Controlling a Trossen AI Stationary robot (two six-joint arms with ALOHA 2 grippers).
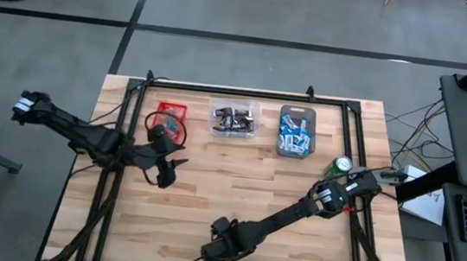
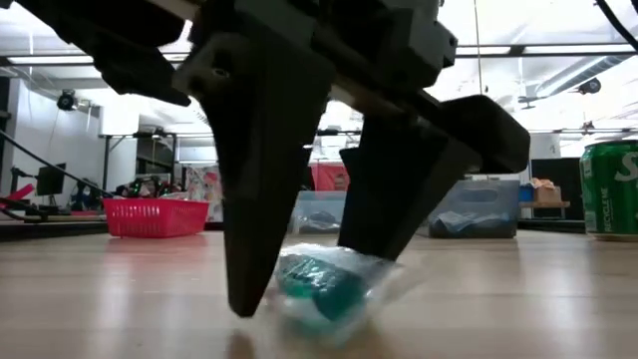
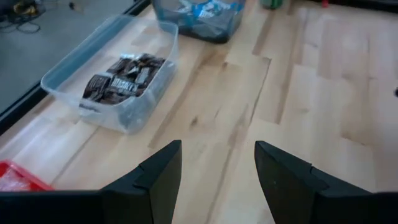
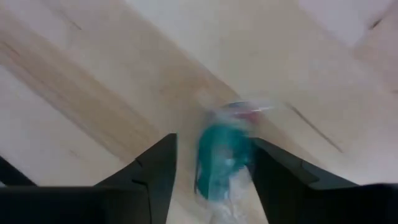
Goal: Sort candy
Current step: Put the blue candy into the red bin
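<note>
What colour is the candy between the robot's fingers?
Teal green, in a clear wrapper. It shows best in the low view, between the right gripper fingers.

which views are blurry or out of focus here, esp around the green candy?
Right wrist view: the green candy between the right end effector fingers is smeared. Low view: the same candy is soft and the end effector looms as a dark, near-featureless mass. Left wrist view: the clear bin is readable. High view: fairly sharp.

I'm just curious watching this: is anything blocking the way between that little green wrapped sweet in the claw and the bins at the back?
Only the left claw does, on the way to the red bin. The right claw straddles the green candy on the table, and bare wood lies between it and the other two bins. The left claw is moving just in front of the red bin.
</note>
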